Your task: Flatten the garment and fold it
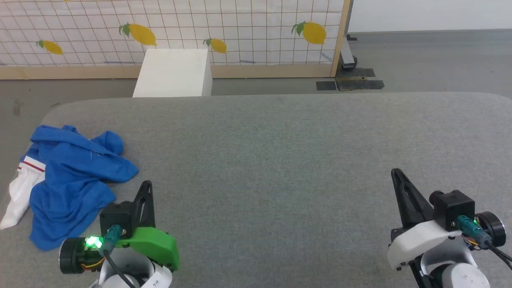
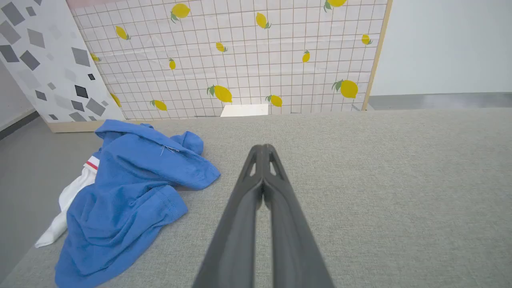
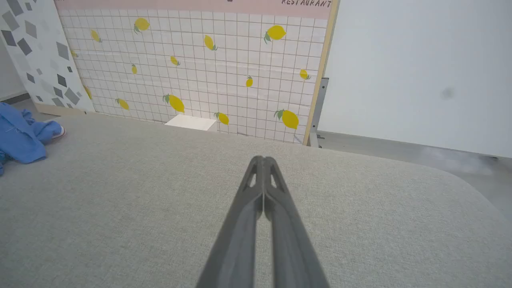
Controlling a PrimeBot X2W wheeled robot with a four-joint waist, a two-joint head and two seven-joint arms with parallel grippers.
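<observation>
Shirt: the blue shirt [image 1: 76, 180] lies crumpled in a heap at the table's [image 1: 280, 160] left edge, toward its near corner. A white sleeve with red-and-white trim pokes out at that edge. Any print on the front is hidden in the folds.
Left gripper: the left gripper [image 1: 147, 185] hangs over the table's near left part, just beside the heap but not touching it. Its jaws are pressed together with nothing between them.
Right gripper: the right gripper [image 1: 396, 173] hangs over the table's near right part, well apart from the shirt. Its jaws are likewise together and empty.
Done so far: nothing, by the look of it. The shirt is neither spread out nor folded.
Left to do: seemingly everything. The heap has to be picked up, brought toward the table's middle, opened out flat with the sleeves smoothed, and then folded.
Likely first step: the left gripper, being nearer, must open before it can take the cloth.
Past the table's far edge: a white box [image 1: 174, 72] and a lemon-patterned screen [image 1: 240, 24].
</observation>
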